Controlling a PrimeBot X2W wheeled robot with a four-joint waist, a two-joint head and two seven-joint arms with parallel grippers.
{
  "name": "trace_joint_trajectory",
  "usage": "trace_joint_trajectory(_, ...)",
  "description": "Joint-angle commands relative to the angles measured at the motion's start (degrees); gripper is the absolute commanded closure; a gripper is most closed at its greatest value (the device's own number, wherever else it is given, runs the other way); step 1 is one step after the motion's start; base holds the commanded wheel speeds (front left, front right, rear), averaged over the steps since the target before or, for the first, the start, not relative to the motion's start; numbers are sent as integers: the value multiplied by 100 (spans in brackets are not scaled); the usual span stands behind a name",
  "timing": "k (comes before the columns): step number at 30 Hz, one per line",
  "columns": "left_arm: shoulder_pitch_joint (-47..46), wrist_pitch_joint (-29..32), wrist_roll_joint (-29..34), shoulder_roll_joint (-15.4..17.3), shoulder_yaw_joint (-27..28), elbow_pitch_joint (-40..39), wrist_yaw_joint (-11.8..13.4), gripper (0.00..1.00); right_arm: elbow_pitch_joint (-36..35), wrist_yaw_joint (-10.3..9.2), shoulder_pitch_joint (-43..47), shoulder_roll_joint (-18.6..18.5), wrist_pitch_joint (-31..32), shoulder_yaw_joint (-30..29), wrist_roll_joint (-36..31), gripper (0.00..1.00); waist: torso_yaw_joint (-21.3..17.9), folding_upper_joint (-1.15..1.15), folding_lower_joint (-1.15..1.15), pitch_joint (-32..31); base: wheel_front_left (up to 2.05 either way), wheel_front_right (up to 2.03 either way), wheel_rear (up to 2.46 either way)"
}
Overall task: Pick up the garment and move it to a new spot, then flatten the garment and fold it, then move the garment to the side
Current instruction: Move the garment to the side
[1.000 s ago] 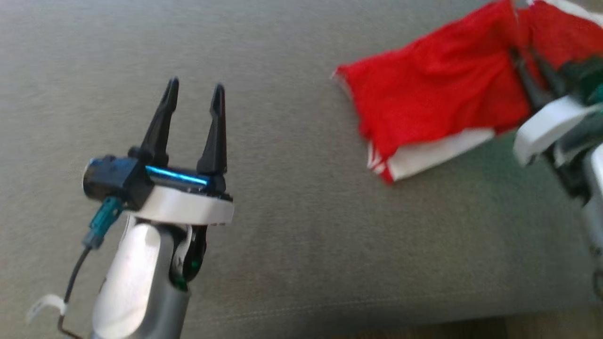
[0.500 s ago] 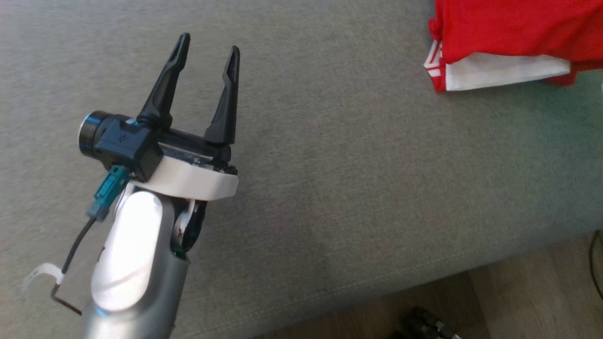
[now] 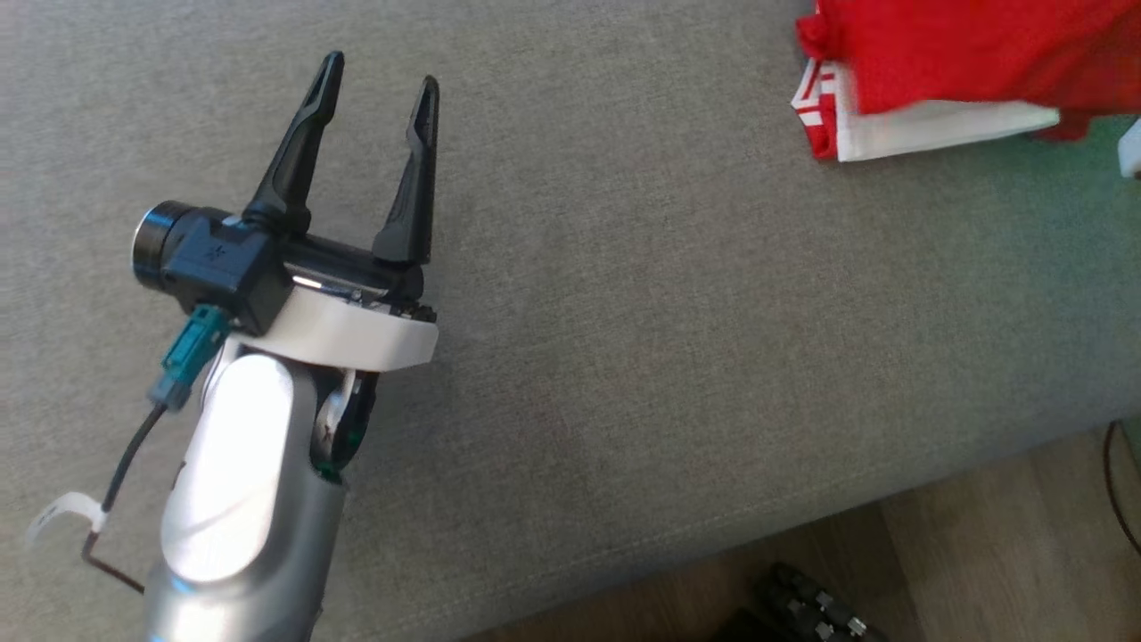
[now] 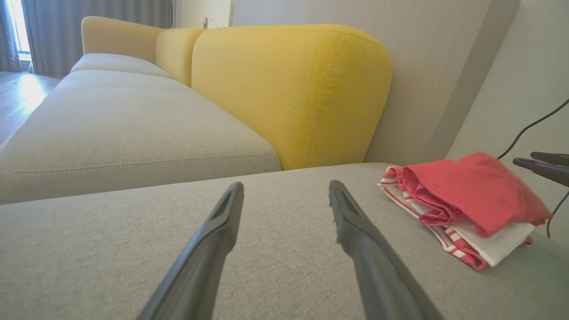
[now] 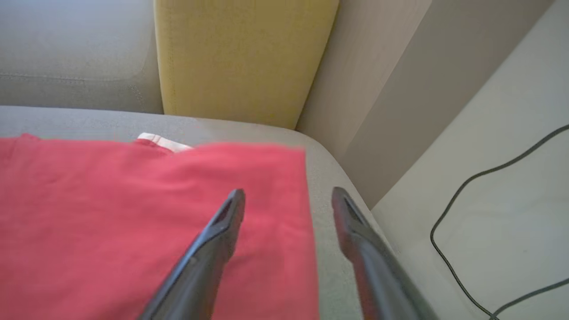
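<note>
The garment lies folded at the far right end of the sofa seat, red on top with a white and striped layer showing underneath. It sits close to the yellow backrest and the corner by the wall. In the left wrist view the garment is a compact stack, though its top red layer is a little rumpled along the left edge.

We read this as the last step, moving the garment to the side, and we judge it to be nearly finished. The right pincer is spread wide and grasps nothing. One finger is above the red cloth and the other is above bare seat past the garment's right edge. We cannot tell whether the fingers touch the fabric. The left pincer is also spread wide and empty. It hovers over bare seat on the near left, well apart from the garment.

In our view the next move is to draw the right arm up and away. That needs a clean lift so the finger does not drag the loose top layer and spoil the fold. The seat edge and a cable on the floor are just to the right, so we would avoid any sideways sweep that way.
</note>
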Motion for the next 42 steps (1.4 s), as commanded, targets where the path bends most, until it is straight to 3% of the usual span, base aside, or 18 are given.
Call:
trace_joint_trajectory(1, -30, -29, 7, 54, 205, -189, 15, 0, -178, -3, -84, -68, -78, 16, -27, 0, 46, 0, -1, -57, 0, 0, 0)
trace_joint_trajectory(6, 101, -29, -135, 33, 256, -202, 83, 0, -408, -3, 6, 44, -244, 42, -101, 0, 275, 0, -1, -354, 0, 0, 0)
trace_joint_trajectory(11, 329, -29, -355, 19, 323, -228, 212, 0, -1085, -3, 394, 348, -309, 311, 62, 0, 604, 0, -1, -765, 0, 0, 0)
trace_joint_trajectory(17, 628, -29, -673, 15, 260, -270, 414, 0, -2172, -3, 1314, 606, -369, 655, 275, 0, 1121, 0, -1, -1256, 0, 0, 0)
trace_joint_trajectory(25, 1193, -29, -931, 15, 153, -289, 655, 0, -3121, -3, 2642, 1127, -532, 594, 202, 0, 1639, 0, -1, -1822, 0, 0, 0)
trace_joint_trajectory(34, 1740, -29, -1053, 14, 75, -247, 810, 0, -3501, -3, 3758, 1597, -974, 459, -200, 0, 1921, 0, -1, -2207, 0, 0, 0)
trace_joint_trajectory(42, 1921, -29, -951, 14, 15, -193, 868, 0, -3540, -3, 4085, 1789, -1130, 308, -408, 0, 1952, 0, -1, -2255, 0, 0, 0)
